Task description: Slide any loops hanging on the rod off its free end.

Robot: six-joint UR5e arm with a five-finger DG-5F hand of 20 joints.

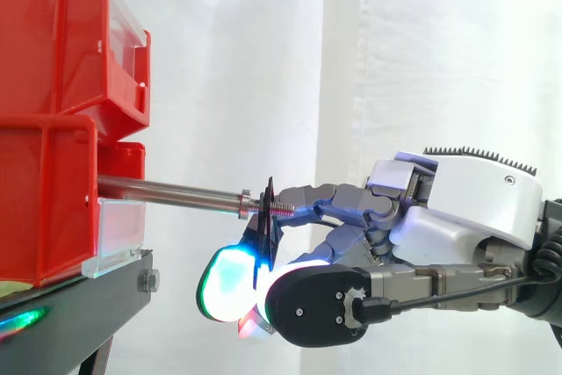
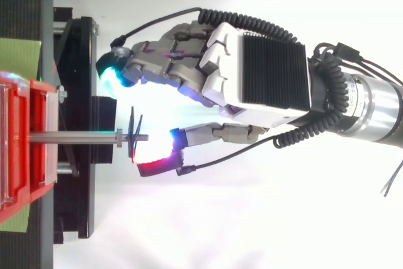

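A white curtain closes off the back of the station. The hand reaches in level from the arm side. Well beyond its tip stand the stacked red bins on the black stand. The rod projects from the bins straight towards the hand, and its free end reaches in between the hand's fingertips. The loops are thin and dark, seemingly two. They hang on the threaded end section of the rod, on the hand's side of the nut, and drop down against the front of the hand. From where I stand the hand is curled in under and beside them. I cannot tell whether it actually grips them or only lies against them. Assessment: the task is well advanced but not complete. The loops sit on the last stretch next to the free end, with the nut between them and the bins. They have not yet cleared the tip. What remains, in my judgement, is one short draw along the rod's line towards the arm until both drop free. The thread could snag so thin a loop, so that draw wants watching.
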